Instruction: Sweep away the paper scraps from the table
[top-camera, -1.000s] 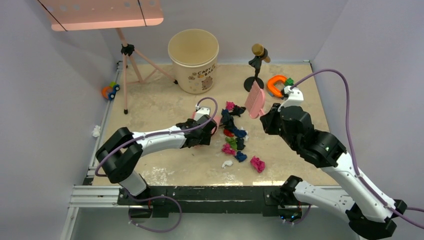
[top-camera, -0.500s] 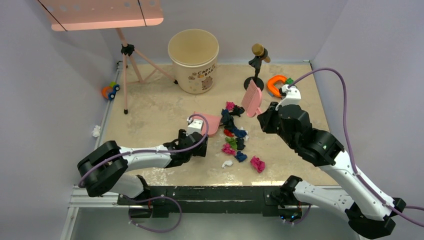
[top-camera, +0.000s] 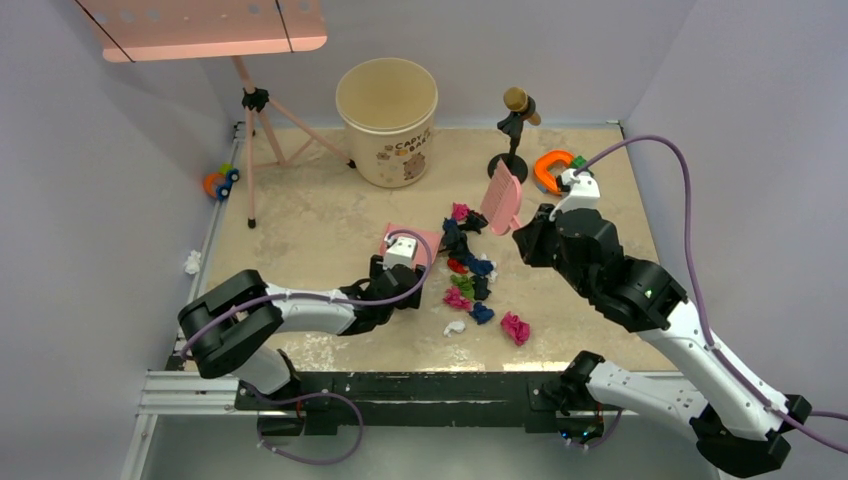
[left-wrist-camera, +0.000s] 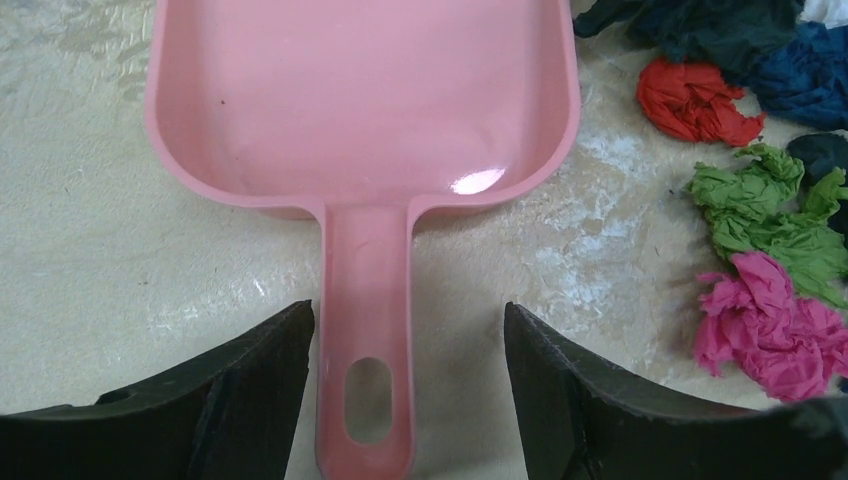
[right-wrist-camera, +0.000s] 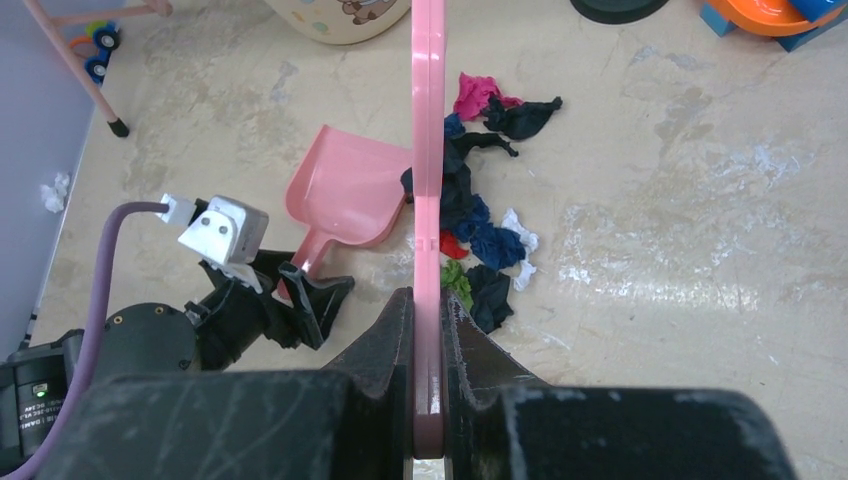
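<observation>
Nearest the arm bases, a few strays lie apart from the main heap: a magenta wad (top-camera: 515, 327), a small white one and a dark blue one, all loose on the counter (top-camera: 320, 215).

Just beyond them the left claw (left-wrist-camera: 407, 310) sits low with its jaws spread wide. They straddle the handle (left-wrist-camera: 366, 330) of a pink dustpan (left-wrist-camera: 360, 95) without touching it on either side. The dustpan lies flat, empty, mouth pointing away from the claw.

The bulk of the paper scraps (top-camera: 468, 265) is heaped just to the right of the pan, between the two arms, in black, blue, red, green and magenta. The nearest wads are just beside the pan's right wall.

Past the heap, the right claw (right-wrist-camera: 428, 310) is clamped on the handle end of a pink brush (top-camera: 502, 197), held up off the counter beyond the far end of the pile.

At the back stands a cream bucket (top-camera: 386, 120).

The scraps look weightless, soft and springy, so they would likely skid and roll on the smooth stone rather than stay put. They seem better herded with the brush than pinched one by one. The dustpan looks like stiff, light plastic. A grip on its handle between the hanging hole and the pan should keep the lip pressed flat.
</observation>
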